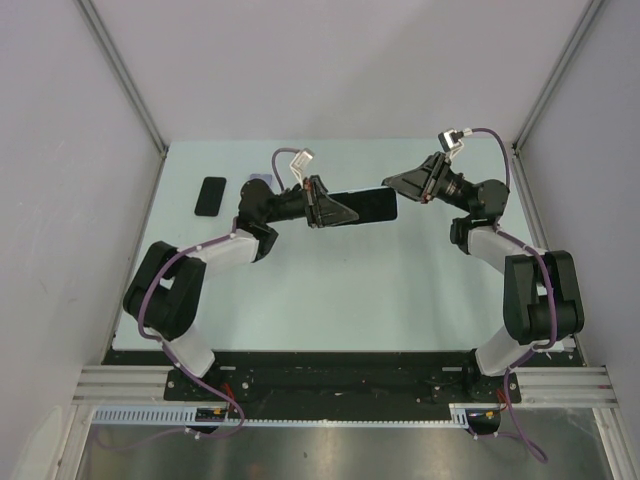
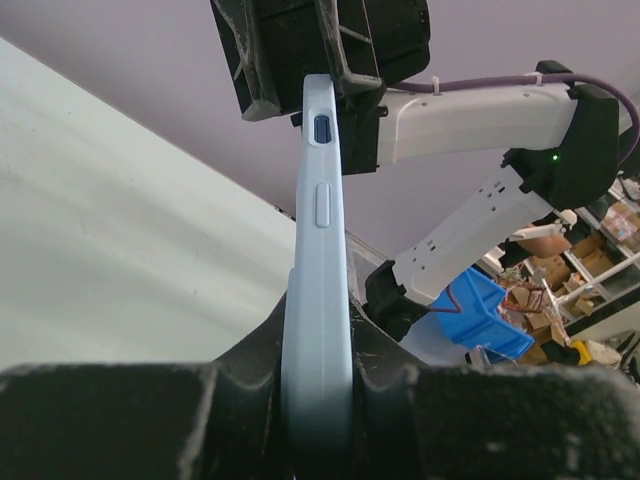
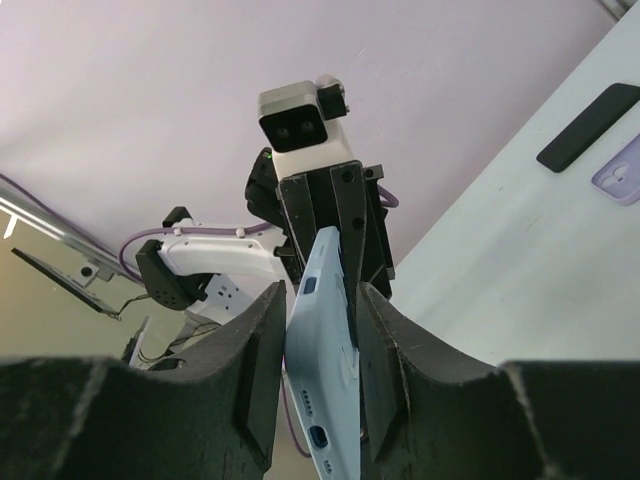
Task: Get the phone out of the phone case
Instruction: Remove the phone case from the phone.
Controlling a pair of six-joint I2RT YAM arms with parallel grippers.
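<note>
Clamping one end of case [image 2: 320,300] hard in left gripper [image 1: 338,212], jaws shut on it. Holding it up off table [image 1: 300,300], midway between arms. Can see phone [image 1: 368,206] in there, dark face up. Flanking far end with right gripper [image 3: 322,340], fingers [image 3: 265,360] around both faces, but not gripping yet by looks of it. Also spotted black phone [image 3: 588,127] and purple case [image 3: 620,172] flat on table, far left, near each other.

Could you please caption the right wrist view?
Right hand flanking the pale blue phone case, its far end held by the left hand.
</note>
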